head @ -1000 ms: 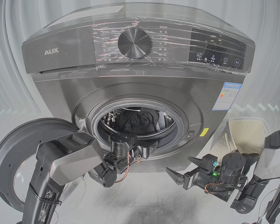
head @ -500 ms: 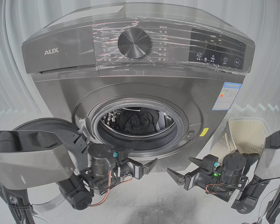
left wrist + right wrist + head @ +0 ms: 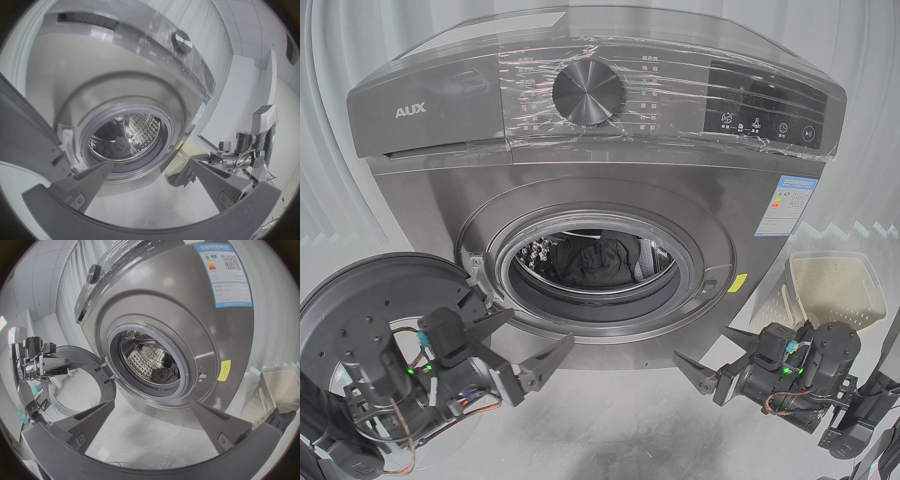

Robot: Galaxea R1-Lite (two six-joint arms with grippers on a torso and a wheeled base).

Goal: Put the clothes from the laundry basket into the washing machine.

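Observation:
The grey washing machine (image 3: 600,187) stands with its round door (image 3: 362,300) swung open to the left. Black clothes (image 3: 594,259) lie inside the drum (image 3: 147,362), also seen as a dark heap (image 3: 112,147). My left gripper (image 3: 537,328) hangs open and empty low in front of the door, left of the drum mouth. My right gripper (image 3: 703,347) is open and empty below the machine's right front, next to the cream laundry basket (image 3: 837,256). The basket's inside looks bare. A dark cloth (image 3: 180,178) lies at the basket's foot (image 3: 282,419).
The open door takes up the floor space on the left. The basket stands apart from the machine's right side by a pleated white curtain (image 3: 862,94). Bare grey floor (image 3: 612,412) lies between the two arms in front of the machine.
My left arm has pulled back from the drum mouth, up and to the left, and now hangs before the open door. The right gripper has shifted slightly right and up.

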